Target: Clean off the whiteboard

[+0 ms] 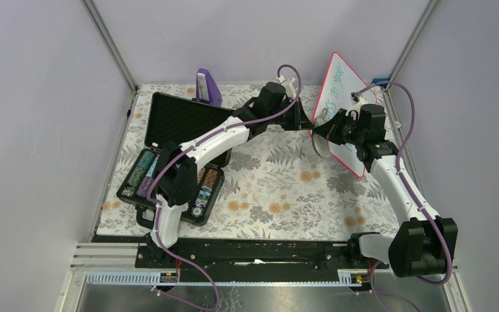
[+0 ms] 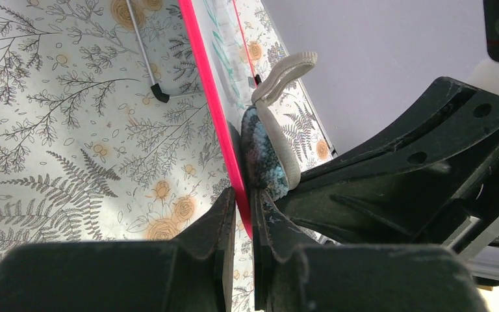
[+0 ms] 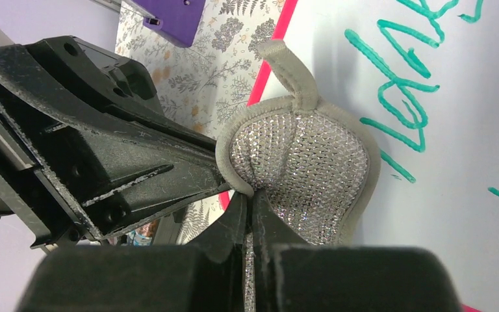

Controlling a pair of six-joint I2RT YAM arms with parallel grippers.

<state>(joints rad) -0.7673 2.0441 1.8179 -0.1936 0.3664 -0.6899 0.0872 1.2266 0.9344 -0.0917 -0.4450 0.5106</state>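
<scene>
The whiteboard, white with a red-pink rim, stands tilted up off the table at the back right, green handwriting on its face. My left gripper is shut on its rim, which passes between the fingertips. My right gripper is shut on a round silver-mesh pad with a grey border and loop. The pad lies flat against the board's face, low and beside the writing. In the left wrist view the pad shows edge-on, blue on the side against the board.
An open black case holding several small items lies at the left on the floral cloth. A purple object stands behind it. A thin metal rod with a black corner is part of the whiteboard's stand. Walls close in on three sides.
</scene>
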